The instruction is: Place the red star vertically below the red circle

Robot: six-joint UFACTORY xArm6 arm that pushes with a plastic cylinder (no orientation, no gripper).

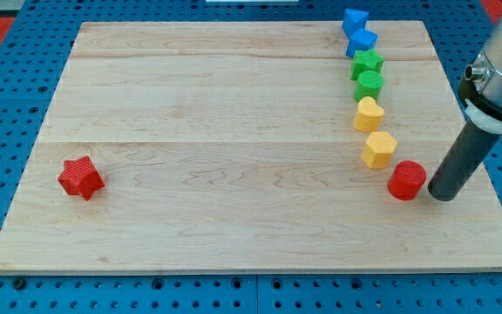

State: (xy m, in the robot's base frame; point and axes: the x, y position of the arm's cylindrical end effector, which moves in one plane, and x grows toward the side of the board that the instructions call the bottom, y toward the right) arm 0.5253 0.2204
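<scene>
Blocks sit in two groups on the wooden board [234, 105]. Far over by its left edge, toward the lower-left corner, lies the red star [81, 177], alone and well apart from everything else. Near the right edge a loose column of blocks runs down from the top-right corner: a blue block [354, 19] of angular shape at the very top edge, a second blue block [362, 40] touching it just below, then a green star [368, 62], a green block [369, 84] of rounded shape, a yellow heart-like block [368, 114] and a yellow hexagon [379, 149]. At the foot of this column, slightly toward the right edge, stands the red circle [406, 180] — a short red cylinder seen from above.

My tip [443, 195] rests on the board just beside the red circle, on the side toward the right edge, very close to it; whether the two actually touch I cannot tell. The rod is a plain dark cylinder leaning up toward the view's top right — it has no jaws and holds nothing. The red star lies across the whole width of the board from my tip, at about the same height as the red circle.
</scene>
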